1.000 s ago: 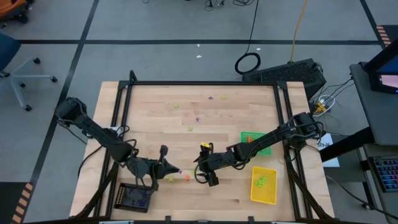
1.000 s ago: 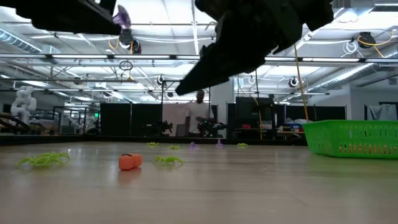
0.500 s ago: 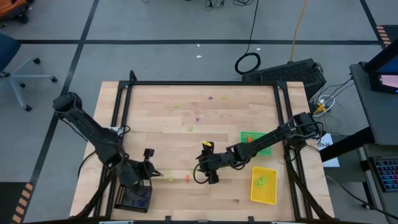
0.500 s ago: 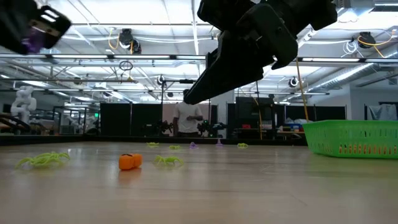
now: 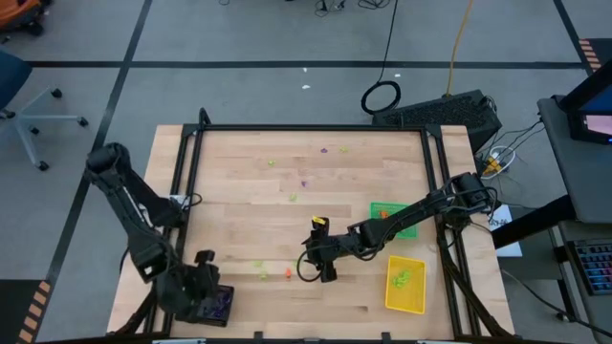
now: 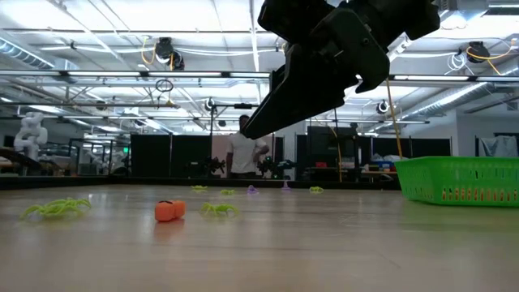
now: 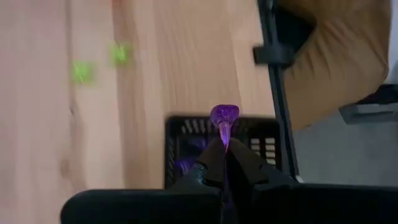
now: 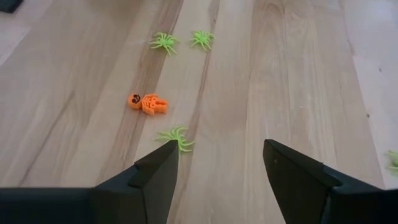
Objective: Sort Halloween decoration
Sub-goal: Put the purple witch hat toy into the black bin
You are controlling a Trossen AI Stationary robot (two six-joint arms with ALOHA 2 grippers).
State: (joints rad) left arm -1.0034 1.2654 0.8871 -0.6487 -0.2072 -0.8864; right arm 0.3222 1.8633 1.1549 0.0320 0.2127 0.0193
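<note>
A: High view first. What are you seeing?
B: I'm seeing the left gripper (image 5: pixel 204 287) hanging over the black tray (image 5: pixel 212 308) at the table's (image 5: pixel 316 196) near left corner, the right gripper (image 5: pixel 308 260) sitting mid-table beside an orange trinket (image 5: pixel 287 273).
A: Low view?
B: The orange piece is lying between green spiders (image 6: pixel 217 209); a person (image 6: pixel 243 154) is standing far behind.
A: Left wrist?
B: My fingers are pinching tight on a purple trinket (image 7: pixel 224 118) above the black tray.
A: Right wrist?
B: Jaws are standing wide apart, gripping nothing, with the orange trinket and spiders lying ahead.
</note>
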